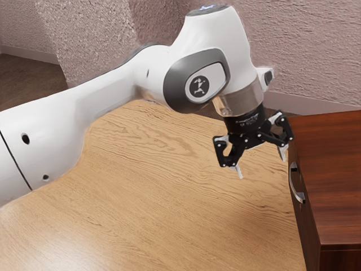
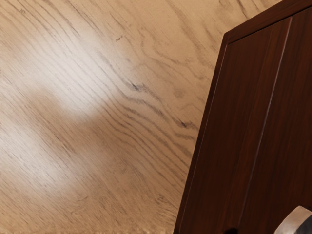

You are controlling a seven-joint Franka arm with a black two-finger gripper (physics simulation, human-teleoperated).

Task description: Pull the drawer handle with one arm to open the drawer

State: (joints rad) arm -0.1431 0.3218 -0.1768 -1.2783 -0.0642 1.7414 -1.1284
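A dark brown wooden drawer cabinet (image 1: 330, 180) stands at the exterior view's right. A silver bar handle (image 1: 295, 182) runs along its front face, which looks toward the arm. My black gripper (image 1: 262, 159) hangs open just above and to the left of the handle's upper end, fingers spread, touching nothing. In the wrist view the cabinet's dark front panel (image 2: 253, 146) shows beside the table, with one end of the silver handle (image 2: 294, 222) at the corner. The drawer front sits flush with the cabinet body.
The light oak table (image 1: 152, 192) stretches out to the left of the cabinet under my arm. A rough pinkish wall (image 1: 316, 45) with a pale baseboard runs behind.
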